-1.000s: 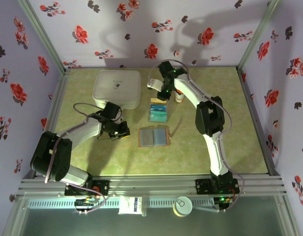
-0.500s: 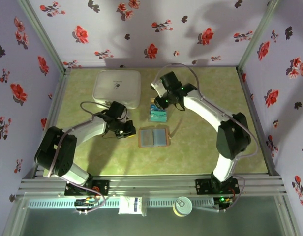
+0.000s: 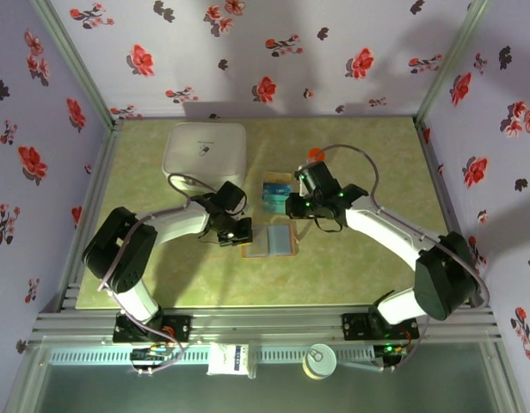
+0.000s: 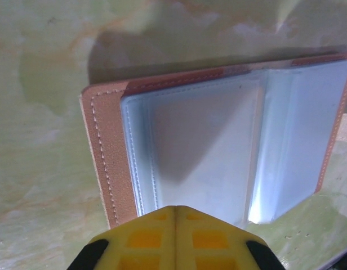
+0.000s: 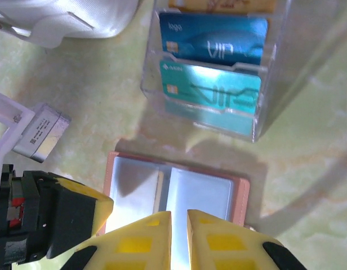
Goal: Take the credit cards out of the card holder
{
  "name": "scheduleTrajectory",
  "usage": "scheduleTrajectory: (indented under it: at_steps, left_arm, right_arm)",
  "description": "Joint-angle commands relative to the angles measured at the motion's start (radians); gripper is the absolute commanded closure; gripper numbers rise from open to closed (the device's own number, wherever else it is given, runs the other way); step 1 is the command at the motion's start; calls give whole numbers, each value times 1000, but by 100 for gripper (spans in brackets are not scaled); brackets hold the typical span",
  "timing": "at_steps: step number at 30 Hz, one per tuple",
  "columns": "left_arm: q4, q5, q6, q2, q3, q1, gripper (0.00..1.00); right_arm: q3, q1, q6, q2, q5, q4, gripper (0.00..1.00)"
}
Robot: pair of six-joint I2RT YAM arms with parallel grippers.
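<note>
In the middle of the green table, the card holder (image 3: 270, 241) is lying flat and wide open, tan border around the pale blue-grey pockets. Just behind it sits a clear plastic tray (image 3: 278, 193), close but not touching as far as the right wrist view shows. The credit cards (image 5: 212, 66) are stacked in that tray: a teal one in front, a blue one marked VIP behind it, and a sliver of yellow at the very back.

The left gripper (image 3: 241, 231) is at the left edge of the wallet. In its wrist view the two yellow fingers (image 4: 145, 239) are pressed tight together, just a seam between them, with the tip over the near edge of the inner pocket. Honestly can't tell if it's actually touching the leather.

The right gripper (image 5: 178, 228) comes in from the tray side, fingers only a narrow slit apart with nothing between them, hanging high by the tray's front right corner.

A big white box (image 3: 205, 155) sits back left, well clear of the wallet.
</note>
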Motion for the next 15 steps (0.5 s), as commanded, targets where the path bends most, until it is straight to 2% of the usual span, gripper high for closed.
scheduleTrajectory:
  at_steps: [1,7,10,15]
  left_arm:
    - [-47,-48,-8,23,12,-8,100]
    - [-48,-70,-20,-29,-8,-9,100]
    - [-90,-124,-8,-47,-5,-13,100]
    - [-89,-110,-1,-34,-16,-15,100]
  right_arm:
    - [-44,8,91,-44,-8,30,84]
    - [-82,19,118,-37,-13,50,83]
    - [-82,28,115,-19,-18,67,83]
    - [-61,44,124,18,-21,79,84]
